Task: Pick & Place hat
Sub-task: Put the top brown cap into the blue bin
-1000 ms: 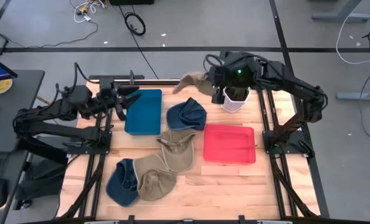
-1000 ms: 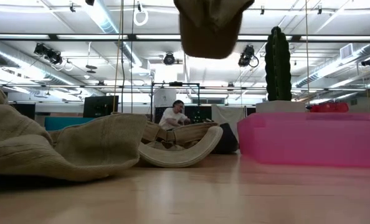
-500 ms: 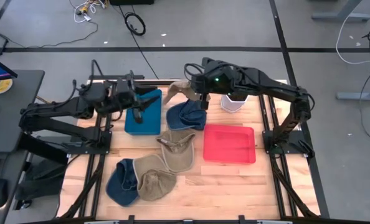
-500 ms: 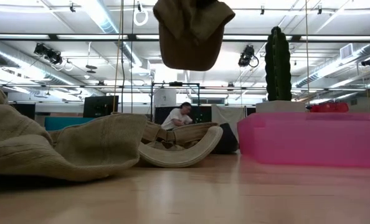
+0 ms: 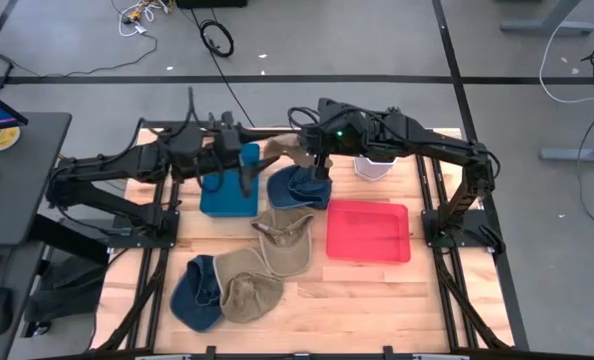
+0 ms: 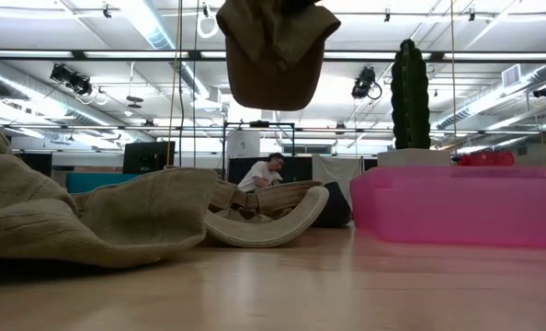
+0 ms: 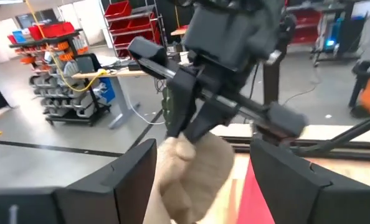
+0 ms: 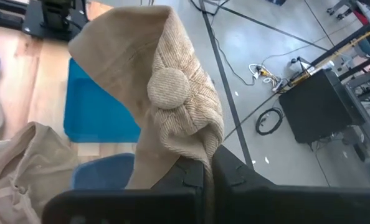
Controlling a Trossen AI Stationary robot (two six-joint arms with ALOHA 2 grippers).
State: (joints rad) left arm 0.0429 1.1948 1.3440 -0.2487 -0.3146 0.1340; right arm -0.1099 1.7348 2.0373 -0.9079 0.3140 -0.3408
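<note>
A tan corduroy hat [image 5: 282, 150] hangs from my right gripper [image 5: 314, 152] above the table's far side, between the blue tray [image 5: 229, 182] and a blue hat [image 5: 299, 185]. The low view shows the tan hat [image 6: 278, 55] high up, clear of everything. My left gripper [image 5: 245, 170] is open over the blue tray. In the left wrist view its fingers stand on either side of the tan hat [image 7: 194, 174] without plainly touching it. The right gripper [image 8: 205, 174] is shut on the tan hat [image 8: 166, 93]. My right gripper pinches a fold of the hat's crown [image 8: 191, 152], just beside the top button [image 8: 171, 87], between its two fingers. It comes from above, and the hat hangs below it, lifted clear of the table and trays.
A red tray [image 5: 367, 232] sits on the right, and a white pot [image 5: 374, 166] with a cactus [image 6: 411, 92] stands at the far right. Two tan hats [image 5: 282, 240] [image 5: 249, 292] and another blue hat [image 5: 195, 290] lie in the table's middle and near left.
My right gripper has carried the tan hat from beside the white pot toward the table's left, to the blue tray's edge, and the hat has swung as it went. My left gripper has moved right over the blue tray, toward the hat.
</note>
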